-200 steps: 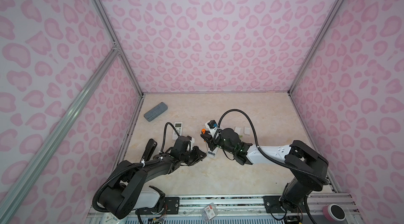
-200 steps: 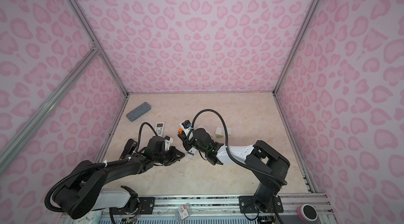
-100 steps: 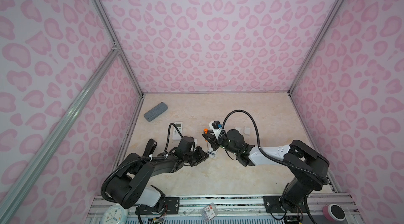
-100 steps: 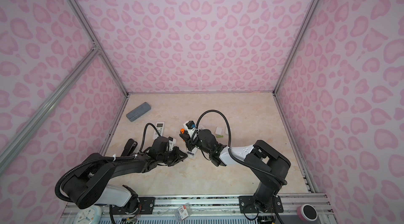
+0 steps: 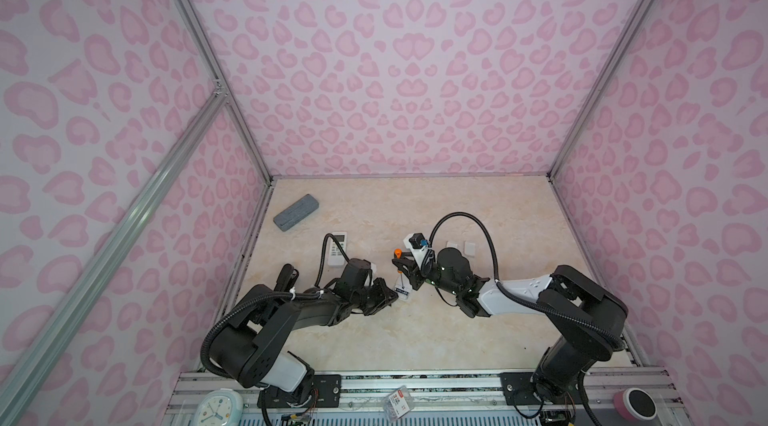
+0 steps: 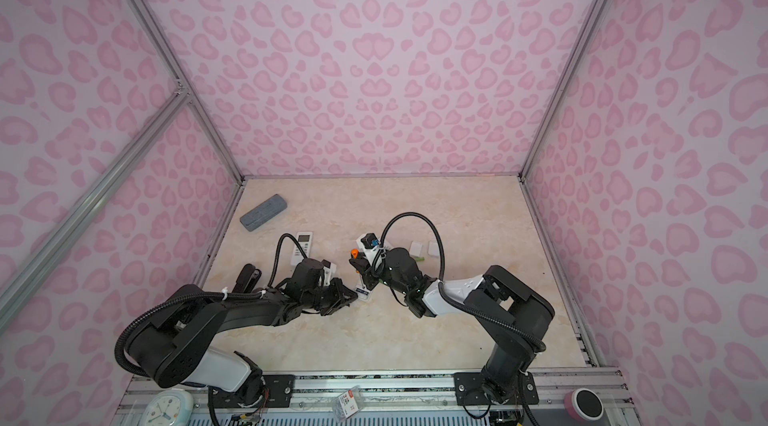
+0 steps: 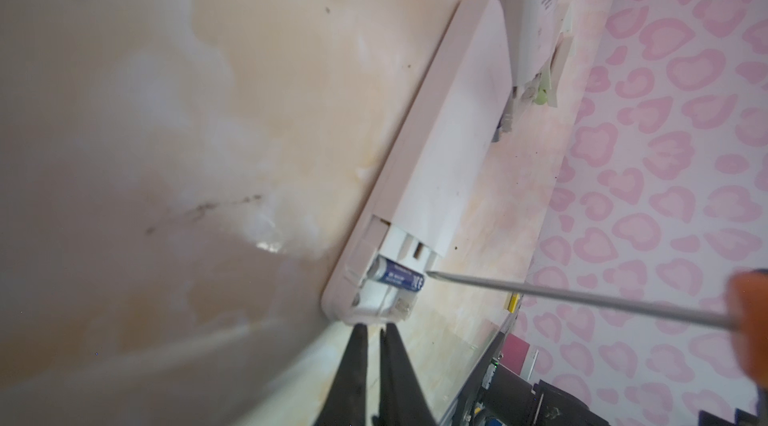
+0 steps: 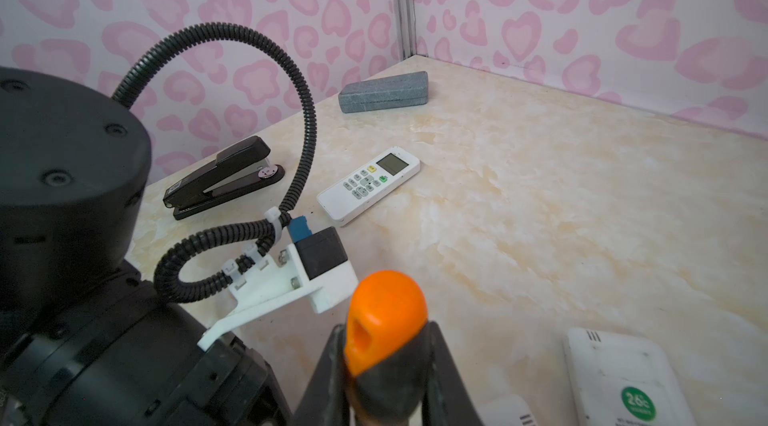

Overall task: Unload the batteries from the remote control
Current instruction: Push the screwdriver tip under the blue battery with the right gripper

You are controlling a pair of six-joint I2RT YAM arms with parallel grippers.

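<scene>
A white remote control (image 7: 436, 162) lies face down, its battery bay open at the near end. One blue battery (image 7: 397, 274) sits in the bay. My left gripper (image 7: 374, 326) is shut, its tips against the remote's end with nothing between them. My right gripper (image 8: 386, 345) is shut on the orange-and-black handle of the screwdriver (image 8: 384, 311). The thin screwdriver shaft (image 7: 582, 297) ends right at the battery. In both top views the two grippers (image 5: 392, 297) (image 5: 405, 272) meet over the remote (image 5: 402, 292) (image 6: 362, 293).
A second white remote (image 5: 337, 248) with a display lies behind the left arm, a black stapler (image 8: 224, 176) to its left and a grey case (image 5: 296, 212) at the back left. Two white cover plates (image 5: 461, 246) lie behind the right arm. Another white remote (image 8: 623, 382) lies near the right gripper.
The left gripper has slid a little to the right up to the remote's end and closed slightly. The right gripper with the screwdriver has shifted slightly to the right.
</scene>
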